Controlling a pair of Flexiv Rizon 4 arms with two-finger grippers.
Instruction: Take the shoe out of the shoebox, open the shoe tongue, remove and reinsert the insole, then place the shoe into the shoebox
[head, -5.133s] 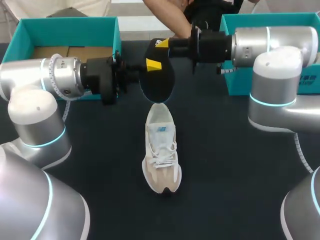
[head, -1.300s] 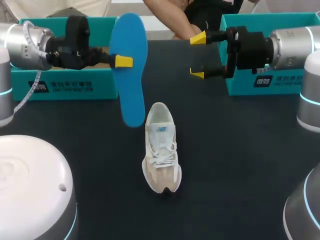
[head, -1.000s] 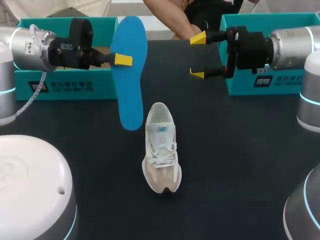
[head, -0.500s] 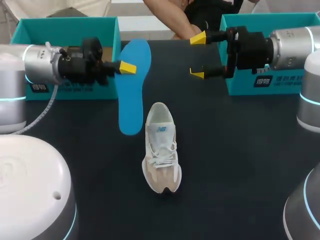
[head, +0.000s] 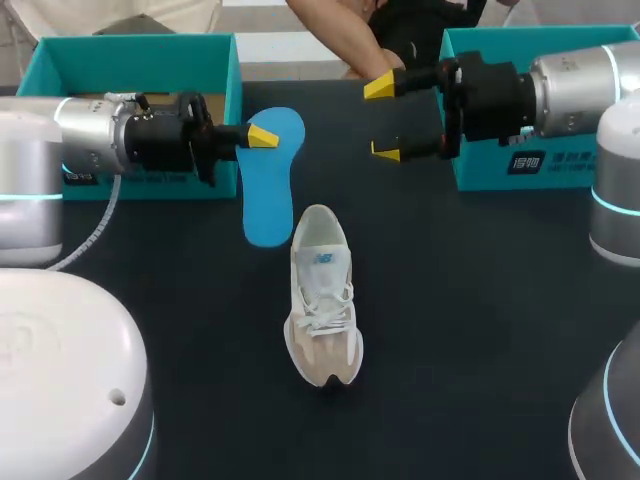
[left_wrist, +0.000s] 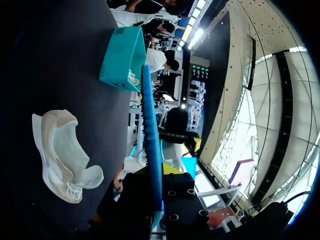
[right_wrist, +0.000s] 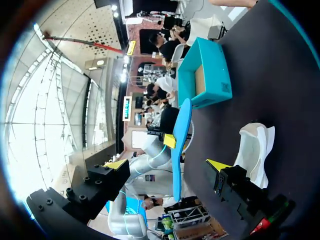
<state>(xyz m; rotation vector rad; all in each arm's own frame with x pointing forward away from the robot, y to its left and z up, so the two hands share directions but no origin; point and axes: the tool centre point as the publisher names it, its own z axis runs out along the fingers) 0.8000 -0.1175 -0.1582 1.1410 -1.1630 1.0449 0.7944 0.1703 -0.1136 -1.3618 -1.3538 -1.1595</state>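
Observation:
My left gripper (head: 260, 135) is shut on the edge of the blue insole (head: 268, 190), which is held about level, well above the dark table, just left of the shoe's heel. The white and beige shoe (head: 322, 300) lies in the middle of the table, toe toward me. In the left wrist view the insole (left_wrist: 150, 120) stands edge-on between my fingers, with the shoe (left_wrist: 60, 150) beside it. My right gripper (head: 384, 120) hovers open and empty behind the shoe, at the right. Its wrist view shows the insole (right_wrist: 181, 125) ahead and the shoe (right_wrist: 255, 145) below.
A teal shoebox (head: 130, 50) stands at the back left behind my left arm, and another teal box (head: 480, 45) at the back right behind my right arm. Bare dark table (head: 480, 330) lies around the shoe's front and right.
My left arm has brought the insole down a little and tilted it flatter, beside the shoe's heel. The right gripper has shifted slightly left.

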